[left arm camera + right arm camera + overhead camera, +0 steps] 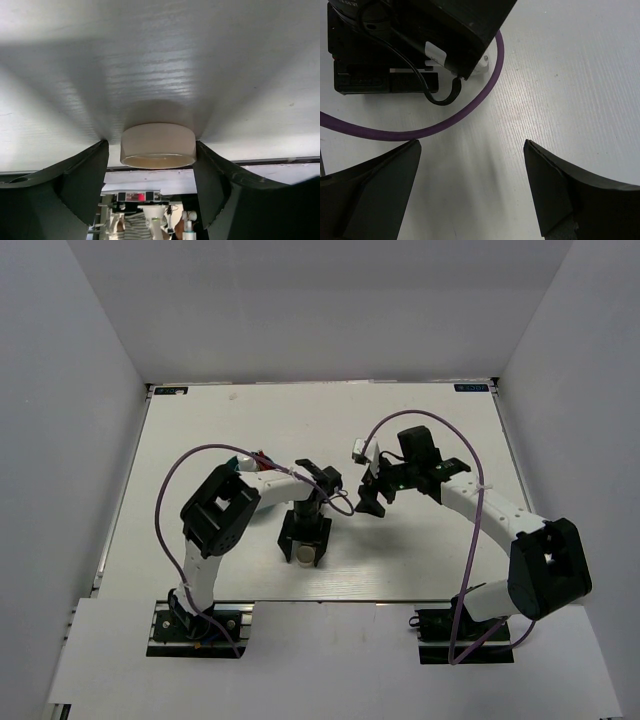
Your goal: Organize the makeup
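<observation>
The round cream compact (pixel 157 145) lies flat on the bench (pixel 420 430), near its front edge, directly between the 2 fingers (pixel 82 180) of the left pincer (pixel 303 550), which points straight down over it. The jaws stand apart: 1 finger looks to touch the rim, the other shows a sliver of gap, so I judge it not yet clamped. Being round, the compact has no long axis across the bench (its short axis is upright), so any closing direction suits. The right pincer (pixel 471 146), spread and empty, hangs nearby beside a purple cable (pixel 470 107); the left arm is nearer.
</observation>
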You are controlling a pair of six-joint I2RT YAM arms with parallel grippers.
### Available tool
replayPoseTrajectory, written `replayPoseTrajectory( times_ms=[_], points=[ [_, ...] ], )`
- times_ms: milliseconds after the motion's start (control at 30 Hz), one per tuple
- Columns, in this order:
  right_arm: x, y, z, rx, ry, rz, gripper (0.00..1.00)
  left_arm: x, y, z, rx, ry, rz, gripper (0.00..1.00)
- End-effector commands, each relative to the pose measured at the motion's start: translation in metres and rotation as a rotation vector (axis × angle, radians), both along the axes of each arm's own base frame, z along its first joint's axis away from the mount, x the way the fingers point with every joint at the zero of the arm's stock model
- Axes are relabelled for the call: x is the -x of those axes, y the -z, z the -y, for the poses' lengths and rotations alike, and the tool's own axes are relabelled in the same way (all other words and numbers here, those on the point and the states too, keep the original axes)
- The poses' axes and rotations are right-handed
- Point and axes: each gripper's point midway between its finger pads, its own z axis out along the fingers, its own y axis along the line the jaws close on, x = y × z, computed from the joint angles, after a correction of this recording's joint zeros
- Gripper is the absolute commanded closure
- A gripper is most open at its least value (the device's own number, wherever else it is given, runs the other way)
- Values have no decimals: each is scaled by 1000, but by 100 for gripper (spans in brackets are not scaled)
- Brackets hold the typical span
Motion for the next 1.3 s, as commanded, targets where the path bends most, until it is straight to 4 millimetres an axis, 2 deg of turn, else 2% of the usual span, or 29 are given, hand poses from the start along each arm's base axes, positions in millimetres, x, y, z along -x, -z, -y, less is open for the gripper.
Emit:
replayPoseTrajectory(
  times_ms=[0, 300, 733, 900, 1267],
  points=[
    [1, -14, -1, -36, -14, 35, 11, -33, 26, 18, 65, 51, 114, 23],
    [1, -13, 0, -37, -11, 37, 11, -43, 32, 26, 56, 82, 105, 24],
    [3, -12, 1, -39, -14, 34, 11, -65, 27, 27, 54, 66, 144, 24],
    [3, -12, 2, -36, -10, 34, 11, -65, 29, 29, 58, 73, 138, 24],
    [0, -11, 4, -34, -2, 41, 11, -52, 25, 30, 90, 84, 101, 26]
  ],
)
